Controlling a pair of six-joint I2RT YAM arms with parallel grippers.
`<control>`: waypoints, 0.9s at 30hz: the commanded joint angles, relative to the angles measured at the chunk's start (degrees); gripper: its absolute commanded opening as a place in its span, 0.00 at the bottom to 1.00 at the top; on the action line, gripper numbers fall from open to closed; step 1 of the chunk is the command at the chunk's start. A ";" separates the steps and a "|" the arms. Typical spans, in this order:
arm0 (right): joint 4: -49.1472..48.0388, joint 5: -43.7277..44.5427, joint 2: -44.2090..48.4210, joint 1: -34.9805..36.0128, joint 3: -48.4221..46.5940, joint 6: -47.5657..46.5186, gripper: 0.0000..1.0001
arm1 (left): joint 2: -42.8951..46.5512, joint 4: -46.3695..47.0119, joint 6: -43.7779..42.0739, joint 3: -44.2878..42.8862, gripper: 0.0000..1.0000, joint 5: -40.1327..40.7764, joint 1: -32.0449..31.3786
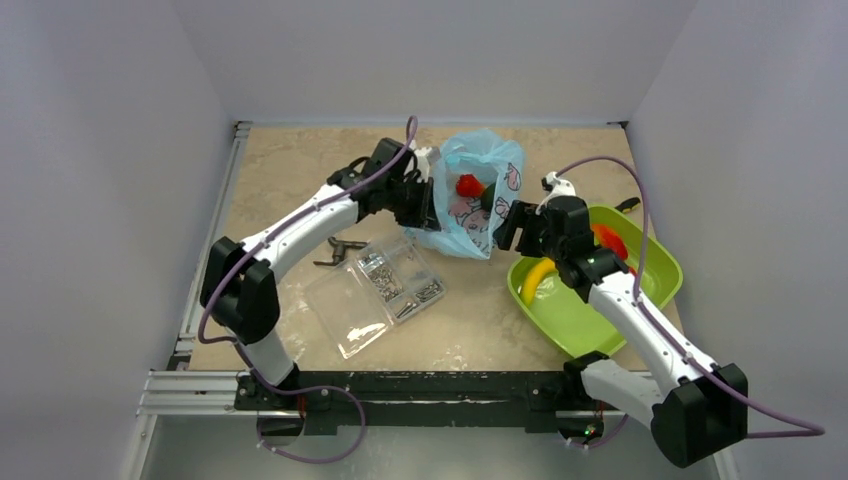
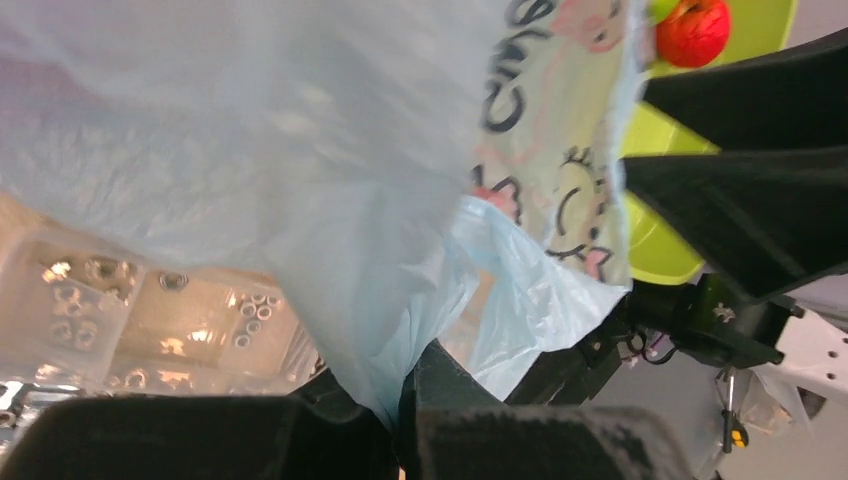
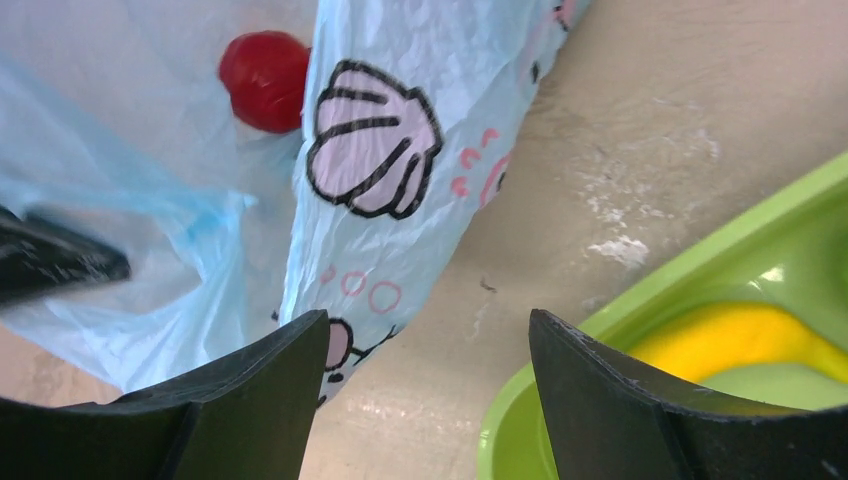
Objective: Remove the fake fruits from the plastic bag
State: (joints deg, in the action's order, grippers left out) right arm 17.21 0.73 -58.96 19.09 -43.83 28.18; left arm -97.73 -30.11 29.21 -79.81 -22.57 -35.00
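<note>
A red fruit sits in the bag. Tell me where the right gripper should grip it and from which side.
Pinch the red fruit across its round middle. Come in through the plastic bag's open mouth, which the left gripper holds up, from the right gripper's side; film likely blocks elsewhere.

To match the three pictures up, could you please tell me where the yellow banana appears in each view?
Top external: the banana lies right of centre, at the near-left end of the lime-green tray.
Left wrist: not in it.
Right wrist: the banana is at the lower right, inside the tray.
Shared landmark: the lime-green tray, seen in all three views.
</note>
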 commanded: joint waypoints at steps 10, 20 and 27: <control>-5.51 -5.62 2.27 1.10 -5.96 -2.45 0.73 | -6.22 -16.83 -7.60 -28.85 0.00 0.86 -4.63; -7.52 -6.60 -1.13 7.01 -8.64 -4.31 0.69 | 4.98 -10.33 -11.14 -3.49 0.00 6.51 -4.29; -13.11 -2.39 -6.25 14.47 -9.32 -1.42 0.37 | 6.23 -4.60 -11.88 2.41 0.00 9.39 -3.45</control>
State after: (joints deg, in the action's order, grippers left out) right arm 10.07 -3.81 -64.18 32.05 -51.86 25.04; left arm -94.11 -39.90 18.81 -78.85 -15.38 -39.53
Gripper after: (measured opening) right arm 0.453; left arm 0.003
